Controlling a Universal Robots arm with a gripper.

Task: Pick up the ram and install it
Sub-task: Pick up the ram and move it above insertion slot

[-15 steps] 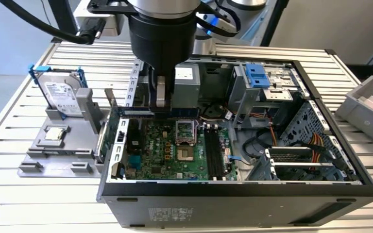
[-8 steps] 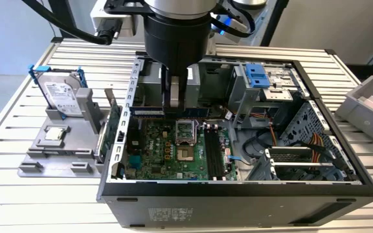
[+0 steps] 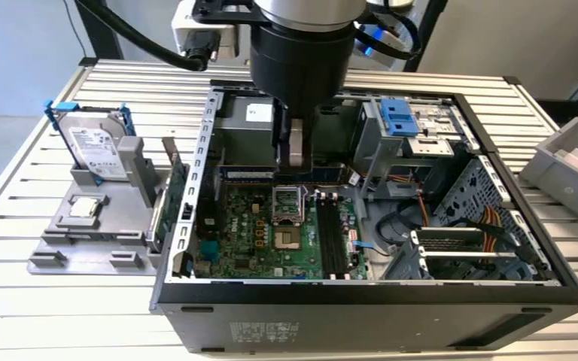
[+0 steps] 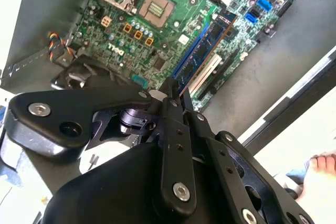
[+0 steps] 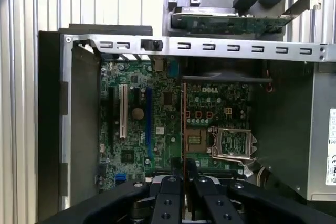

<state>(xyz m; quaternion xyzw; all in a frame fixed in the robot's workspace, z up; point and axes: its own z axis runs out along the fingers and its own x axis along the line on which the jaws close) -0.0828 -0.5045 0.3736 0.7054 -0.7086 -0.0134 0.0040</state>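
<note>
My gripper (image 3: 295,159) reaches down into the open computer case (image 3: 369,293), above the back part of the green motherboard (image 3: 259,233). It is shut on the ram (image 4: 212,38), a long dark-blue stick with small chips and an orange lower edge. In the first wrist view the ram (image 5: 183,119) appears edge-on, sticking straight out from between the fingers (image 5: 170,198) over the board, beside the CPU socket (image 5: 231,142). The ram hangs above the board and touches no slot. The black memory slots (image 3: 331,229) lie nearer the case's front, on the exterior view's right of the socket.
A silver hard drive in a blue bracket (image 3: 98,143) stands on a grey holder (image 3: 88,241) at the exterior view's left. A green card (image 3: 174,199) leans by the case wall. Drive cages and cables (image 3: 470,226) fill the case's right half. A grey bin (image 3: 570,162) sits at the right.
</note>
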